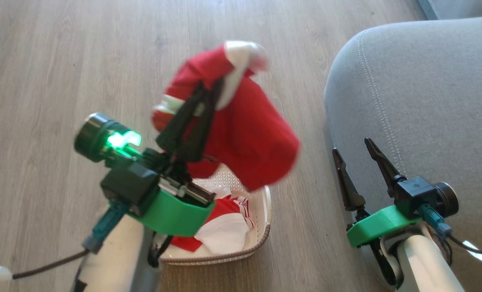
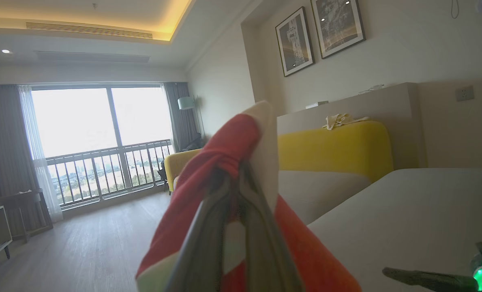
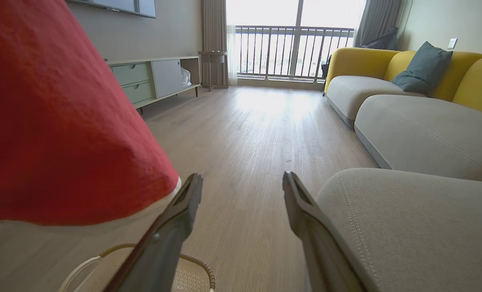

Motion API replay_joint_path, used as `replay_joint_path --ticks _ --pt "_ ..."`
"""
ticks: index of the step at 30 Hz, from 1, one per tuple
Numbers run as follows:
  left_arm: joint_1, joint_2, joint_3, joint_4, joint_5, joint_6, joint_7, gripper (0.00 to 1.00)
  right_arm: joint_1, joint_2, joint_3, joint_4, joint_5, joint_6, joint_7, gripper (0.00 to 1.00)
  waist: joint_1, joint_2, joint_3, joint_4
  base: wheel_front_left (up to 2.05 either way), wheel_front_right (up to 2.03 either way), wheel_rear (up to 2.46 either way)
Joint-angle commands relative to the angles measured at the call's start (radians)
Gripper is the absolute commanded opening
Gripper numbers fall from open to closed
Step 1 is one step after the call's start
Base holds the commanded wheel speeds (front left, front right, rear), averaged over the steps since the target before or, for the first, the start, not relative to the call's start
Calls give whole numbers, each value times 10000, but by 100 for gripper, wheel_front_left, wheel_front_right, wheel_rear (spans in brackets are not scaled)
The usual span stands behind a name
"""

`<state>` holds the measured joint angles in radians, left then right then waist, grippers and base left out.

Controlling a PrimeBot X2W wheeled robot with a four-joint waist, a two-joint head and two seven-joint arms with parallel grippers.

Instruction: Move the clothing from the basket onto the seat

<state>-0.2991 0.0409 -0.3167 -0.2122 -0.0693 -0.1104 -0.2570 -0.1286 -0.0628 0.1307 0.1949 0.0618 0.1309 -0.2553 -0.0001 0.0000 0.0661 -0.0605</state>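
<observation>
My left gripper (image 1: pixel 206 95) is clamped tight on one red garment (image 1: pixel 249 138), dangling right above the one basket (image 1: pixel 261 233). More red-and-white clothing (image 1: pixel 224 227) is heaped inside it, can't count how many. Right gripper (image 1: pixel 350 145) is wide open and empty, right of the basket by the seat (image 1: pixel 427 89).

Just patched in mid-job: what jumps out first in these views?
A red garment dangles from the shut left claw above the basket, where more clothing lies. On the right sits the big grey seat, with the open right claw by its edge.
</observation>
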Motion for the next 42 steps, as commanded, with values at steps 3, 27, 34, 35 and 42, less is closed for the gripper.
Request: replay_joint_path --ticks 3,27,34,35,42 --pt "-282 93 27 -360 38 -63 -47 0 -119 -49 172 -455 74 -2 -65 100 1 0 126 12 0 0 0" --pt "-325 93 40 -129 -33 -172 -47 0 -591 -1797 2833 -2285 1177 -2 -65 100 1 0 298 -72 0 0 0" --pt "-346 100 -51 31 160 -186 -47 0 -1148 -3048 4535 -3309 1459 -2 -65 100 1 0 284 -37 0 0 0" --pt "-359 116 -107 44 238 -188 -47 0 -1218 -3127 4639 -3336 1494 -2 -65 100 1 0 287 -33 0 0 0" --pt "-480 193 -727 -40 414 -198 -47 0 -1613 -3226 4752 -2819 1229 -2 -65 100 1 0 329 123 0 0 0"
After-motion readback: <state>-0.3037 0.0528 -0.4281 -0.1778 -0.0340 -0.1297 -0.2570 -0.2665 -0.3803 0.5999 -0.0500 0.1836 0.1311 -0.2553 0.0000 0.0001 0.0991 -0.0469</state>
